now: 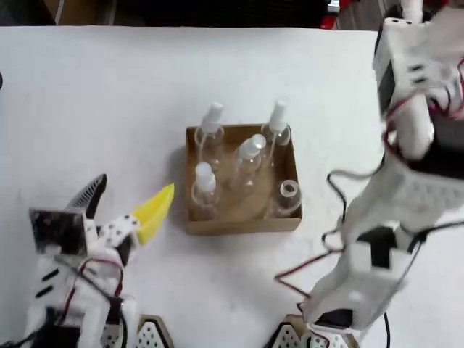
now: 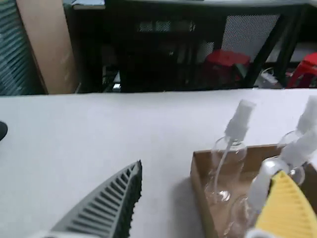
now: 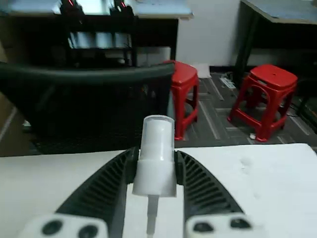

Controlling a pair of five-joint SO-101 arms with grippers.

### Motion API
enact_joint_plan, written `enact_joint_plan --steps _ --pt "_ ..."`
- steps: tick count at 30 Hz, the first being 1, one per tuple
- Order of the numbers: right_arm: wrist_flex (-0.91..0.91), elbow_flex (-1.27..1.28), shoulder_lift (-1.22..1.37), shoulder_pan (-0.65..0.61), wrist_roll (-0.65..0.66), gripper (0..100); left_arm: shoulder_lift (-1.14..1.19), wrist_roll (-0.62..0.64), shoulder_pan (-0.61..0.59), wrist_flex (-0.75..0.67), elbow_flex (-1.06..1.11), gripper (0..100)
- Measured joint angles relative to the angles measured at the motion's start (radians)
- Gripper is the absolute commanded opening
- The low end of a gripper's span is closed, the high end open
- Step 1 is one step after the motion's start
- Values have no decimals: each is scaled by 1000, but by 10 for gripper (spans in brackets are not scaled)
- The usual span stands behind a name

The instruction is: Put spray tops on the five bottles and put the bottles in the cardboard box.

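White tabletop (image 1: 109,94), capping stage: five bottles (image 1: 246,161) stand in the cardboard box (image 1: 239,226), one uncapped bottle (image 1: 288,192) remaining. The right gripper (image 3: 154,154), jaws clamped on a spray top (image 3: 157,134), likely must lower it onto that neck. The left gripper (image 1: 134,187) rests beside the box, jaws apart.

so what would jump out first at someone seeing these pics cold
The cardboard box mid-table draws the eye first: five clear bottles stand in it, and the bare bottle at its near right corner has no top. Next comes the spray top clamped in the right end effector, while the left end effector, one finger yellow, sits open beside the box.
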Motion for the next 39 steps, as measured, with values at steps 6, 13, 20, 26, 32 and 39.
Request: enact_joint_plan --steps 6,13,20,26,32,39 --pt "0 276 -304 -230 -58 15 -5 0 155 52 -245 374" --pt "-23 535 -586 -552 -124 15 -6 0 384 54 -407 373" --pt "-150 819 -635 -801 -127 15 -6 28 454 54 -411 373" --pt "-279 1066 -637 -964 -130 15 -6 152 454 25 -405 373" --pt "-301 1100 -638 -1053 -130 15 -6 209 454 -81 -301 373" --pt "-301 1109 -667 -1079 -130 15 -6 239 408 -144 -219 373"
